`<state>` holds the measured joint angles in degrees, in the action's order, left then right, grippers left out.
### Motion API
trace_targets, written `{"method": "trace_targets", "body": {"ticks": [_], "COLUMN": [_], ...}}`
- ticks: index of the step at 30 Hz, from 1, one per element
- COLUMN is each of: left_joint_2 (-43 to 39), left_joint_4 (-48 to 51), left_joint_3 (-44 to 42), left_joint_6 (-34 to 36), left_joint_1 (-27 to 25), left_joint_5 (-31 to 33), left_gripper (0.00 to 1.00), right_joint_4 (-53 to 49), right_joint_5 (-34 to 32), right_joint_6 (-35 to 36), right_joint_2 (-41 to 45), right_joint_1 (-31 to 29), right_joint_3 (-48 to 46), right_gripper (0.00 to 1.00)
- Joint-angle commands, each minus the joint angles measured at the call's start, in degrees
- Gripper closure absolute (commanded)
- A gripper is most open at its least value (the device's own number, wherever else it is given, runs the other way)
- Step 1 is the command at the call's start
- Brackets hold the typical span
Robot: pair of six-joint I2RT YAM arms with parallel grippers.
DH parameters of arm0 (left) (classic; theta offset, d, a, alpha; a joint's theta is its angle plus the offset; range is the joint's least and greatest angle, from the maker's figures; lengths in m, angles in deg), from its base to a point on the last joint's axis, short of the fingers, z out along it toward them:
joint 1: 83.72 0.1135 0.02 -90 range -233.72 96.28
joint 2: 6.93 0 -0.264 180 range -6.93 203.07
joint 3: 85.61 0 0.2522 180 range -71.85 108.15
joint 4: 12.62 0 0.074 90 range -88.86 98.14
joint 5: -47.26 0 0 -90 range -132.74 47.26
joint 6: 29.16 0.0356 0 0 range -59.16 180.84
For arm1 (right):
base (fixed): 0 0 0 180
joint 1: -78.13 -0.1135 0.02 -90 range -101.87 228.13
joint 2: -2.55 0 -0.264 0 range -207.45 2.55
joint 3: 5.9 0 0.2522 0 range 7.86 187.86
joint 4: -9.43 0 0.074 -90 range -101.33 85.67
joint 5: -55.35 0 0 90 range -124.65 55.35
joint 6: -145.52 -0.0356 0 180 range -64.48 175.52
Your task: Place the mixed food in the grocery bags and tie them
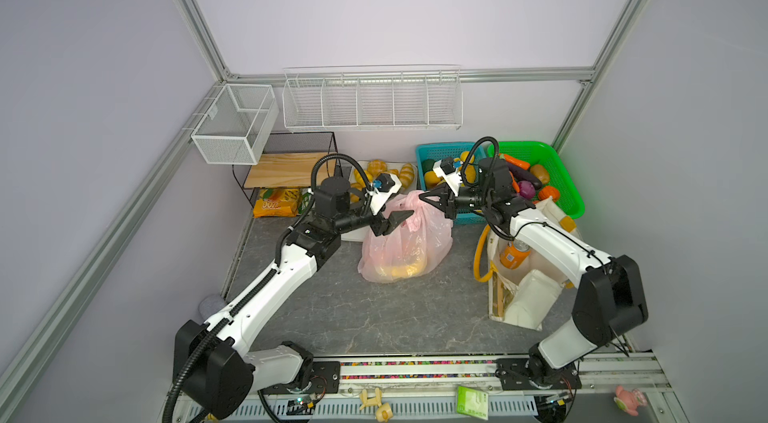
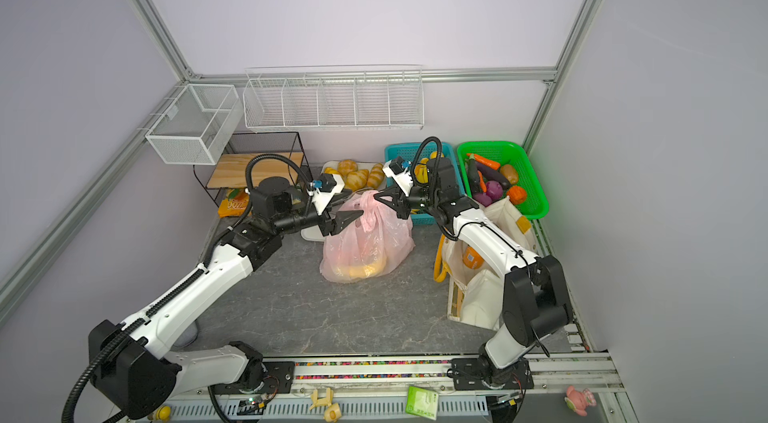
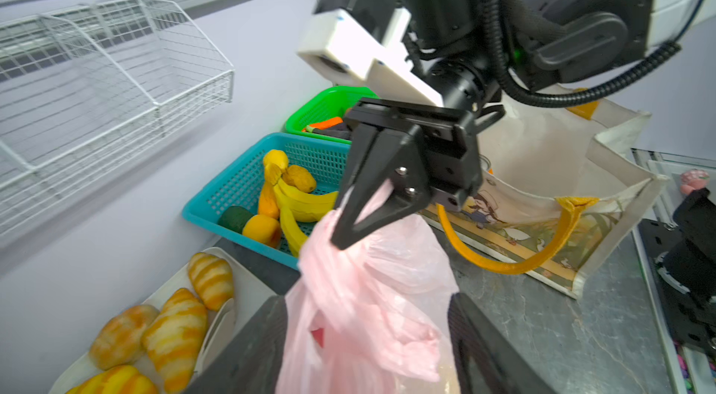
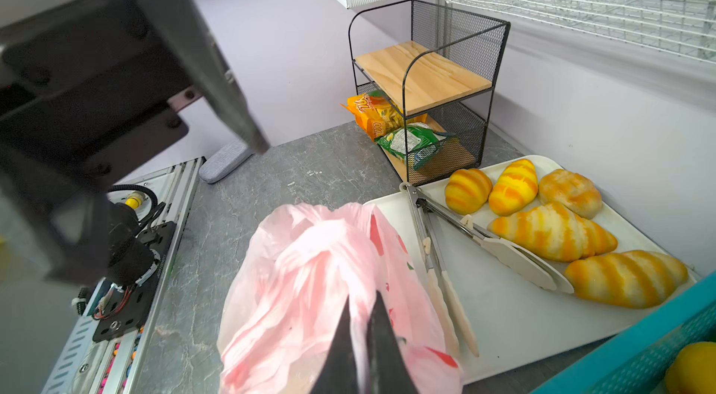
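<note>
A grey marbled table [image 1: 374, 317] carries two bags in a top view: a thin translucent pink plastic bag [image 1: 407, 250] mid-table, and a cream canvas tote [image 1: 528, 300] showing one orange soda can [image 1: 513, 254]. Left wrist view: the right end effector [image 3: 343, 239] pinches the soft, slippery film's gathered handle, probably its surest hold, while the left end effector [image 3: 368, 297] gapes around the bag. Right wrist view: the right end effector [image 4: 362, 297] is clamped on pink film.

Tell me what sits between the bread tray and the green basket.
The teal basket, holding bananas, sits there; it shows in both top views.

Top cams overlook whole table [image 1: 374, 317]; wrist cams close (both see pink bag [image 3: 368, 295]).
</note>
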<state>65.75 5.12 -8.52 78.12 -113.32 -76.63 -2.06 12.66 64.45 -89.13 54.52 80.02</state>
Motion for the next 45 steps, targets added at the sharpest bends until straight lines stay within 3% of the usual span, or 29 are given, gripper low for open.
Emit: {"method": "trace_targets", "body": {"ticks": [1, 11, 18, 26, 32, 35, 37, 41, 43, 44, 45], "left_joint_2": [3.19, 14.72, 19.62, 22.81, 22.87, 21.91, 21.36, 20.16, 19.59, 19.28, 18.95], "left_joint_4": [4.3, 21.07, 25.32, 23.28, 21.25, 19.1, 17.96, 16.41, 15.7, 15.25, 14.73], "left_joint_3": [4.67, 16.72, 20.02, 21.57, 21.17, 19.98, 19.21, 17.24, 16.32, 15.9, 15.36], "left_joint_6": [-1.2, 9.0, 15.62, 17.63, 18.43, 18.77, 19.06, 20.55, 21.37, 21.49, 21.72], "left_joint_1": [2.25, 2.03, 0.31, -0.18, -0.28, -0.28, -0.32, -0.3, -0.28, -0.32, -0.28], "left_joint_5": [-2.58, -9.13, -5.44, -3.85, -2.05, -1.72, -2.18, -2.97, -3.37, -3.46, -3.58], "left_gripper": [0.33, 0.27, 0.32, 0.58, 0.82, 0.98, 1.0, 1.0, 1.0, 1.0, 1.0], "right_joint_4": [-2.33, -3.36, -3.41, -3.26, -4.29, -5.19, -5.43, -4.99, -4.88, -5.21, -5.78], "right_joint_5": [2.33, 1.63, 2.41, 3.42, 3.14, 2.25, 1.66, -3.52, -6.8, -8.01, -8.98], "right_joint_6": [4.41, 4.58, 4.17, 3.49, 4.49, 5.6, 6.41, 10.41, 13.71, 15.65, 17.3], "right_joint_2": [2.11, 2.46, 2.73, 3.34, 3.6, 3.95, 4.35, 5.9, 6.26, 6.42, 6.16], "right_joint_1": [0.33, 0.38, 0.35, 0.24, 0.23, 0.41, 0.4, 0.37, 0.12, -0.23, -0.54], "right_joint_3": [-0.31, 0.17, 0.96, 1.05, 0.92, 0.66, 0.25, -2.28, -3.61, -4.04, -4.18], "right_gripper": [0.93, 0.93, 0.93, 0.93, 0.93, 0.92, 0.84, 0.48, 0.35, 0.2, 0.12]}}
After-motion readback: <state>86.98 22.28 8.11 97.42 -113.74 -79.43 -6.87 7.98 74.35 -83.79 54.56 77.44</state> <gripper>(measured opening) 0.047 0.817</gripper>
